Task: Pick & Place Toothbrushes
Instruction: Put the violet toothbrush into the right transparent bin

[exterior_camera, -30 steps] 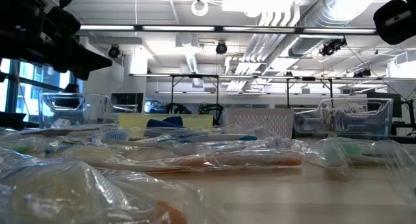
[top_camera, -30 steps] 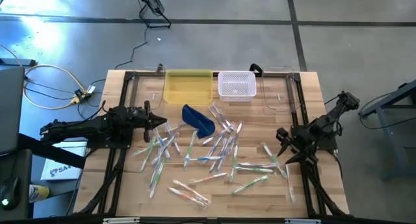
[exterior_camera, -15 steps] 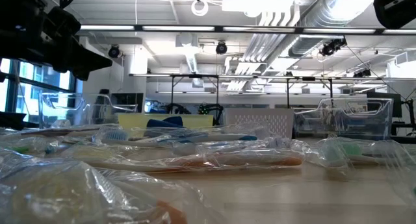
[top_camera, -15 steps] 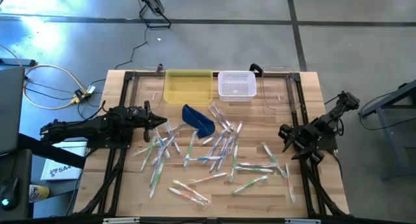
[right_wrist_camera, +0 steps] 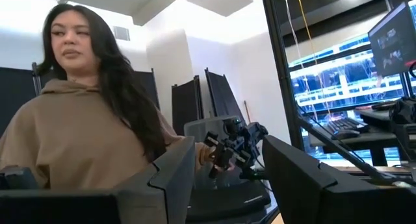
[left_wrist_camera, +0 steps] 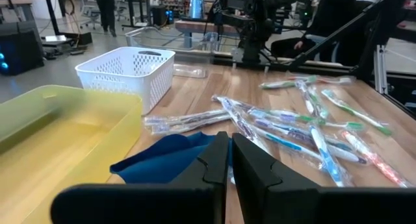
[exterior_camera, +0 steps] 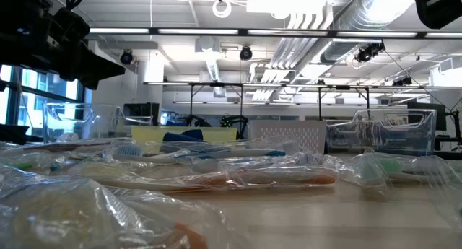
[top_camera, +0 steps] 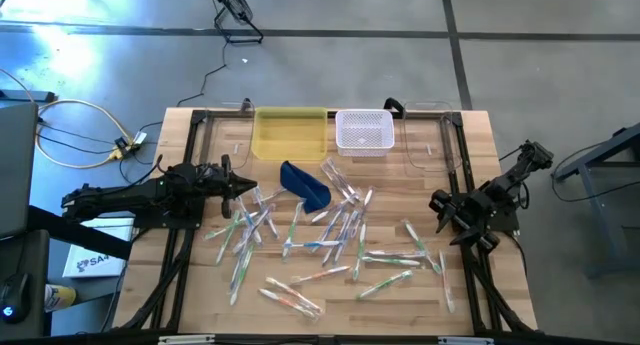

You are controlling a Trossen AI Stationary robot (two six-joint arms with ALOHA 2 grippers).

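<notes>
Many toothbrushes (top_camera: 330,230) in clear wrappers lie scattered flat on the wooden table; the left wrist view shows them too (left_wrist_camera: 305,120), as does the low view (exterior_camera: 238,178). My left gripper (top_camera: 247,188) hovers shut at the left edge of the pile, pointing level toward it, with its fingers (left_wrist_camera: 229,160) together and nothing between them. My right gripper (top_camera: 437,207) stands open at the table's right side, tipped upward off the table, with nothing between its fingers (right_wrist_camera: 227,178).
A dark blue pouch (top_camera: 305,183) lies just beyond my left gripper. At the far edge stand a yellow tray (top_camera: 290,133), a white slotted basket (top_camera: 363,130) and clear bins (top_camera: 430,137). A person in a tan hoodie (right_wrist_camera: 84,139) is beyond the table.
My right gripper has tipped upward and risen slightly, staying open. The toothbrushes have not moved.
</notes>
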